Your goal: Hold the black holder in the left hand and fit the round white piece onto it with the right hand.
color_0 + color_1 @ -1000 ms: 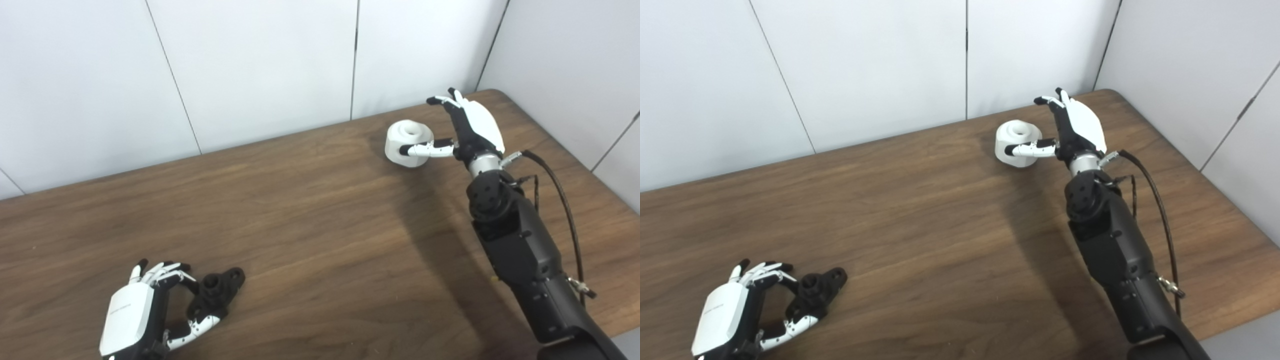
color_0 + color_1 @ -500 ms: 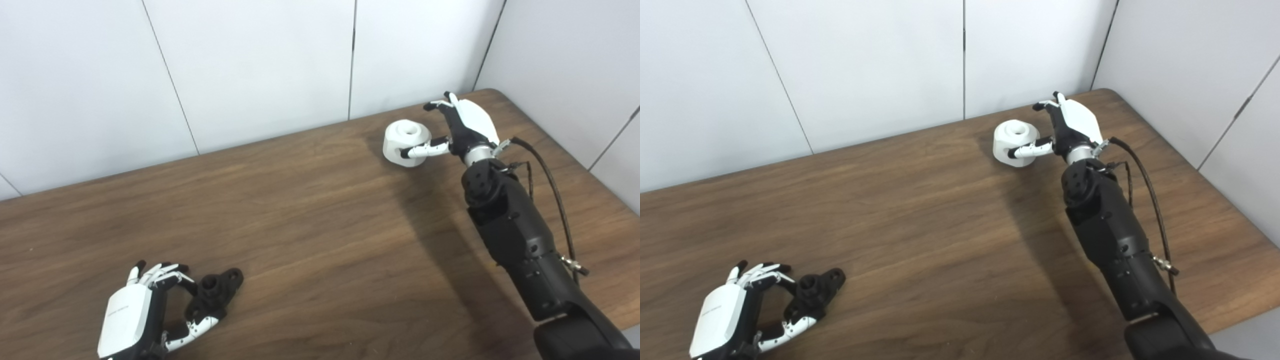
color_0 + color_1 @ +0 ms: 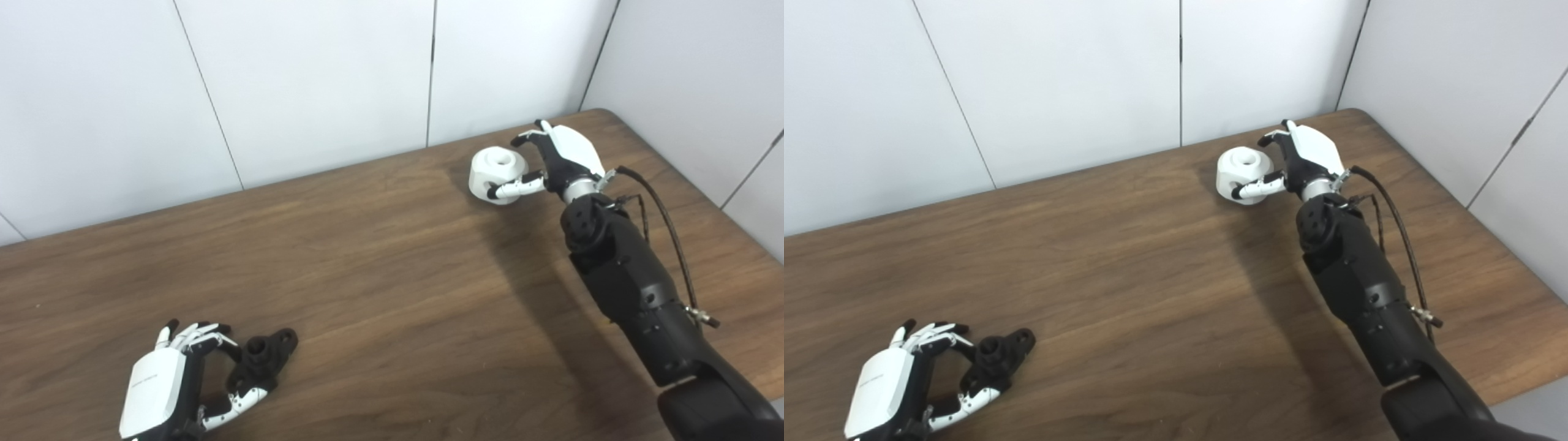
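Right robot hand [image 3: 560, 162] half-closed around round white piece [image 3: 497, 174] — grip loose. Could slip on lifting. Left robot hand [image 3: 177, 383] curled at black holder [image 3: 263, 361] — hold unclear.

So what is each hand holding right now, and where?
Neither has a closed hold. Right hand brackets the round white piece at its side; left hand cups the black holder.

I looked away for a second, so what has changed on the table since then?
The right hand closed in on the round white plastic piece, its fingers curling over the far side, thumb against the near side. The piece hasn't left the brown wooden table. The left hand stayed by the black holder.
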You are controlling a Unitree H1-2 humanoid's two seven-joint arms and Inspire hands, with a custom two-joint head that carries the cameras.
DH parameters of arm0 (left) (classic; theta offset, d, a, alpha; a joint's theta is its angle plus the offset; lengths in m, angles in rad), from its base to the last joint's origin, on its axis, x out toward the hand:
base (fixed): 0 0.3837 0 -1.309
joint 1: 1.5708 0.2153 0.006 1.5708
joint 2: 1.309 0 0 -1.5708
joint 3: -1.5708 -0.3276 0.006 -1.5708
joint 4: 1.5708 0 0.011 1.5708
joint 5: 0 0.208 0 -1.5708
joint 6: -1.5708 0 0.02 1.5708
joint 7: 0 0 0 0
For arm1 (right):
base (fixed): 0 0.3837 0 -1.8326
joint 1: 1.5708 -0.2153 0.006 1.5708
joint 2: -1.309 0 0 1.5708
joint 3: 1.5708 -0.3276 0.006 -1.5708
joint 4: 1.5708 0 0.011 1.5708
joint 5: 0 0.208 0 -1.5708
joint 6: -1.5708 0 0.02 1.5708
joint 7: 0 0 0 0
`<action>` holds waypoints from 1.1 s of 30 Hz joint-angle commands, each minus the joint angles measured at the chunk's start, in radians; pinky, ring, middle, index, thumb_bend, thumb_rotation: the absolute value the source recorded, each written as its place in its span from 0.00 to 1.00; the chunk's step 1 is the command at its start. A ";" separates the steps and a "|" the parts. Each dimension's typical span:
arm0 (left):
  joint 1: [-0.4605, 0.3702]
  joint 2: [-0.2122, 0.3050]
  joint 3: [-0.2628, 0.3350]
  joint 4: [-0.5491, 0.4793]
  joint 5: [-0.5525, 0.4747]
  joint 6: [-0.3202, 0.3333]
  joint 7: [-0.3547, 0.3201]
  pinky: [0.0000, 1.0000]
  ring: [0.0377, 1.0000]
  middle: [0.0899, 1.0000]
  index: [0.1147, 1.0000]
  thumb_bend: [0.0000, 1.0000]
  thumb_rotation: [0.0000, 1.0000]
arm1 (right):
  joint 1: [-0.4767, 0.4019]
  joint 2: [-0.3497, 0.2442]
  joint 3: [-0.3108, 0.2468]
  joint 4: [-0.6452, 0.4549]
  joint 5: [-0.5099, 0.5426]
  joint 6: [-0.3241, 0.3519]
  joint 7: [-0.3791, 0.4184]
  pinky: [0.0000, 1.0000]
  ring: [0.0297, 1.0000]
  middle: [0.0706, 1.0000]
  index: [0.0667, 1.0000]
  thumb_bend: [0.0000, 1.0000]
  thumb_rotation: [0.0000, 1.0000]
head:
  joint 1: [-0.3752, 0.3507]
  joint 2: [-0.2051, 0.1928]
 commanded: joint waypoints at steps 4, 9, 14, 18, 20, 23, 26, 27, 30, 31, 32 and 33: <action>0.006 0.012 0.000 0.013 0.016 0.004 -0.021 0.99 0.85 0.74 0.42 0.52 0.04 | -0.045 -0.023 0.002 -0.020 -0.009 -0.004 -0.026 1.00 1.00 0.97 0.72 0.89 0.35 | 0.000 0.000; 0.006 0.016 0.002 0.010 0.018 0.007 -0.028 0.99 0.85 0.74 0.42 0.52 0.04 | -0.039 -0.019 0.005 -0.023 -0.005 -0.005 -0.033 1.00 1.00 0.97 0.69 0.89 0.33 | 0.000 0.002; 0.006 0.015 -0.001 0.010 0.023 0.004 -0.028 0.98 0.84 0.74 0.42 0.52 0.04 | -0.036 -0.020 0.010 -0.019 -0.006 -0.006 -0.035 1.00 1.00 0.97 0.70 0.88 0.34 | 0.000 0.002; 0.006 0.012 -0.001 0.008 0.024 0.009 -0.030 0.98 0.84 0.74 0.42 0.52 0.04 | -0.035 -0.025 0.016 -0.018 -0.002 -0.010 -0.037 1.00 1.00 0.96 0.70 0.87 0.34 | -0.001 0.002; 0.006 0.011 -0.001 0.009 0.021 0.008 -0.028 0.98 0.84 0.74 0.42 0.52 0.04 | -0.035 -0.026 0.016 -0.021 0.000 -0.008 -0.037 0.99 1.00 0.96 0.69 0.86 0.33 | -0.001 0.002; 0.007 0.011 -0.001 0.008 0.021 0.008 -0.028 0.98 0.84 0.74 0.42 0.52 0.04 | -0.035 -0.026 0.016 -0.020 0.003 -0.010 -0.042 0.99 1.00 0.96 0.69 0.85 0.32 | 0.001 0.002; 0.007 0.014 -0.003 0.008 0.025 0.007 -0.030 0.98 0.85 0.74 0.42 0.52 0.04 | -0.035 -0.023 0.015 -0.017 0.007 -0.015 -0.050 0.99 1.00 0.95 0.68 0.85 0.31 | 0.001 0.002; 0.007 0.015 -0.003 0.008 0.025 0.006 -0.030 0.98 0.85 0.74 0.42 0.52 0.04 | -0.035 -0.022 0.014 -0.016 0.010 -0.017 -0.054 0.99 1.00 0.95 0.67 0.84 0.31 | 0.001 0.002; 0.007 0.015 -0.004 0.007 0.027 0.008 -0.032 0.98 0.85 0.74 0.42 0.52 0.04 | -0.035 -0.017 0.010 -0.012 0.020 -0.022 -0.064 0.99 1.00 0.94 0.65 0.83 0.31 | 0.000 0.002; 0.007 0.015 -0.004 0.007 0.029 0.008 -0.032 0.98 0.84 0.74 0.42 0.52 0.04 | -0.035 -0.014 0.007 -0.011 0.024 -0.025 -0.070 0.99 1.00 0.94 0.64 0.82 0.31 | 0.000 0.002; 0.007 0.015 -0.005 0.008 0.029 0.007 -0.031 0.98 0.84 0.74 0.42 0.52 0.04 | -0.034 -0.009 0.002 -0.009 0.032 -0.034 -0.083 0.99 1.00 0.93 0.63 0.81 0.31 | 0.000 0.002; 0.007 0.015 -0.005 0.008 0.030 0.008 -0.031 0.98 0.84 0.74 0.42 0.52 0.04 | -0.032 -0.003 -0.005 -0.008 0.042 -0.046 -0.098 1.00 1.00 0.92 0.60 0.80 0.28 | 0.000 0.002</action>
